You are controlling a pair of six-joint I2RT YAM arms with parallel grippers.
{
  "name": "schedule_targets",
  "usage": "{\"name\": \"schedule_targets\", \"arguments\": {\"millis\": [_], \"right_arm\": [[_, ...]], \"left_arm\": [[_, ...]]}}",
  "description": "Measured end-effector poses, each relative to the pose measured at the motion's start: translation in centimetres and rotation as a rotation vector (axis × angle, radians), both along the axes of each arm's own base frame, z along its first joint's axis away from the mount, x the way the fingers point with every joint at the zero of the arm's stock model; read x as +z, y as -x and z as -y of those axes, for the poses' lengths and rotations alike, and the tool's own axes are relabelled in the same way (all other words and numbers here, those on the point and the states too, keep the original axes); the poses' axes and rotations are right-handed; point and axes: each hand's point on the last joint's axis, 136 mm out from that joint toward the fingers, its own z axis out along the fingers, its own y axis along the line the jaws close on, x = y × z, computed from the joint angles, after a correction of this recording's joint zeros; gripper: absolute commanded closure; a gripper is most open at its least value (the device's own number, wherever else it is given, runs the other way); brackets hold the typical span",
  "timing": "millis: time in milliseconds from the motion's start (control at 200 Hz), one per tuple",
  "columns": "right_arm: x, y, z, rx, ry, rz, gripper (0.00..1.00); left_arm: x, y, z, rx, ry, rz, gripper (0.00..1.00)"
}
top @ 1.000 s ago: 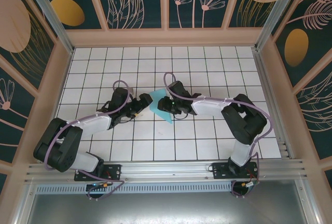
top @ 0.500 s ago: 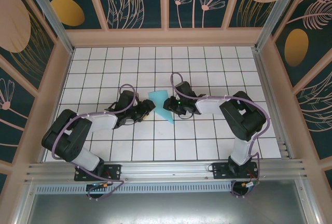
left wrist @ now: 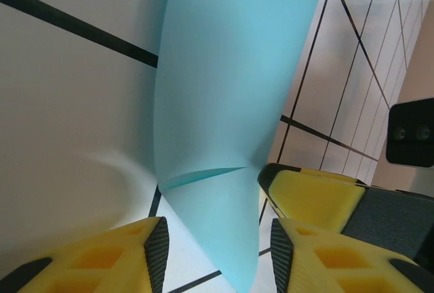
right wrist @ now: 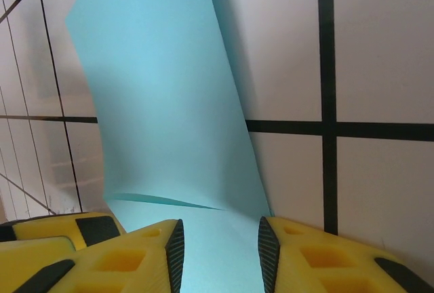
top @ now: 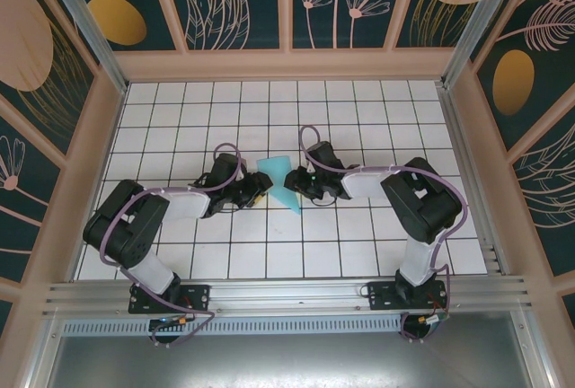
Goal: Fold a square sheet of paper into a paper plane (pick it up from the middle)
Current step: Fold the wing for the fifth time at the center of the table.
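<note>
1. The thin light-blue paper sheet [top: 280, 192], part-folded into a pointed wedge, lies mid-table on the white grid-tiled tabletop [top: 359, 119], tip toward 5 o'clock.
2. The left gripper [top: 256, 193] sits at its 8 o'clock and the right gripper [top: 292, 181] at 3. Both have jaws spread, straddling the paper and pinching nothing.
3. My take: close gently, keep the layers lined up, then press the crease flat.

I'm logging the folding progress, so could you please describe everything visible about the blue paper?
The paper is thin, light blue, folded into a narrow shape tapering to a point at its near end, with a layer's edge crossing it. It sits on the middle of the white gridded table, seemingly bowed up. It passes between the open fingers of the left gripper and the right gripper; contact is unclear.
</note>
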Motion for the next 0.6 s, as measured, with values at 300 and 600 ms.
{"name": "schedule_targets", "arguments": {"millis": [300,600], "right_arm": [[0.1,0.0,0.0,0.005,-0.018,0.000,0.63],[0.1,0.0,0.0,0.011,-0.031,0.002,0.61]], "left_arm": [[-0.4,-0.1,0.2,-0.003,-0.003,-0.010,0.55],[0.0,-1.0,1.1,-0.023,0.019,0.002,0.67]]}}
